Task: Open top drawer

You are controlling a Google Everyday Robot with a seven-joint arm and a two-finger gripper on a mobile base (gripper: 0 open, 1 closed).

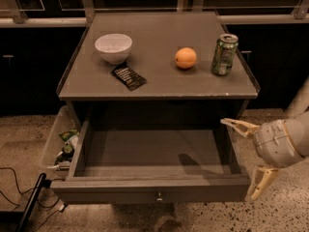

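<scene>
The drawer (149,190) of the grey cabinet stands pulled far out, its shallow grey inside bare. A small round metal knob (159,196) sits at the centre of its flat front panel. My gripper (247,159) hangs off the drawer's right front corner, apart from it, with its two pale fingers (238,126) spread wide and nothing between them.
On the cabinet top (159,83) stand a white bowl (113,47), a dark snack packet (128,77), an orange (185,58) and a green can (224,54). A clear bin with packets (62,144) sits left of the drawer. Black cables (19,197) lie on the floor at lower left.
</scene>
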